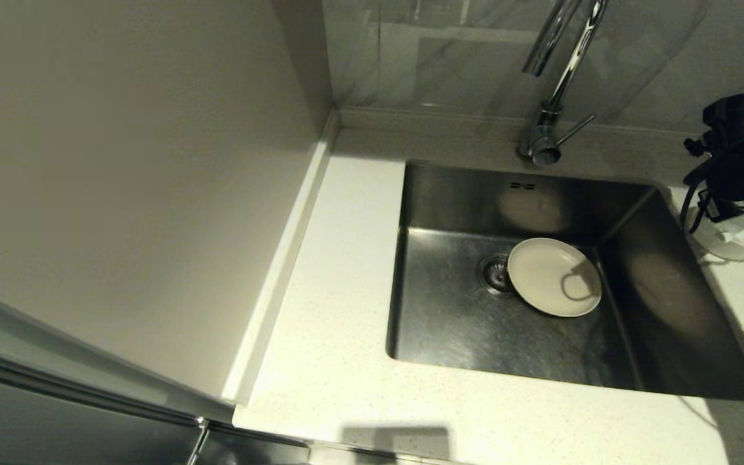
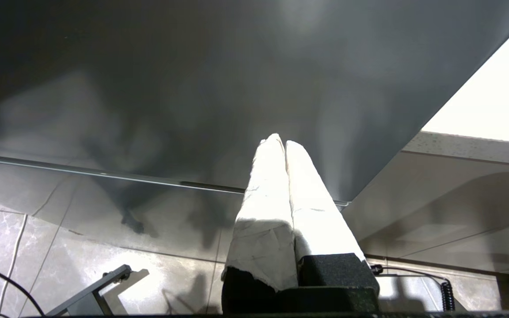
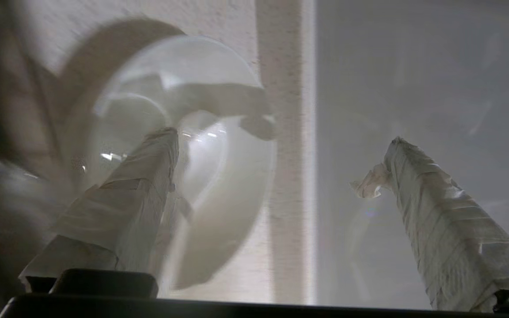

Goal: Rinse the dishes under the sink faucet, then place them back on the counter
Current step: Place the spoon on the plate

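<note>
A cream plate (image 1: 554,276) lies flat on the floor of the sink (image 1: 462,200), beside the round drain (image 1: 495,272). The chrome faucet (image 1: 562,71) rises behind the basin, its thin lever (image 1: 575,128) pointing right. A white bowl (image 1: 743,237) stands on the counter (image 1: 333,290) right of the sink, under my right arm's black wrist (image 1: 740,148). In the right wrist view my right gripper (image 3: 281,137) is open. One finger (image 3: 148,176) is over the bowl (image 3: 219,198), and the other is far outside its rim. My left gripper (image 2: 279,140) is shut on nothing.
A plain beige wall panel (image 1: 120,161) closes off the left side, and a low raised edge (image 1: 411,119) runs along the back. The left gripper hangs below counter height, in front of a dark cabinet front (image 2: 192,88) and the tiled floor (image 2: 60,247).
</note>
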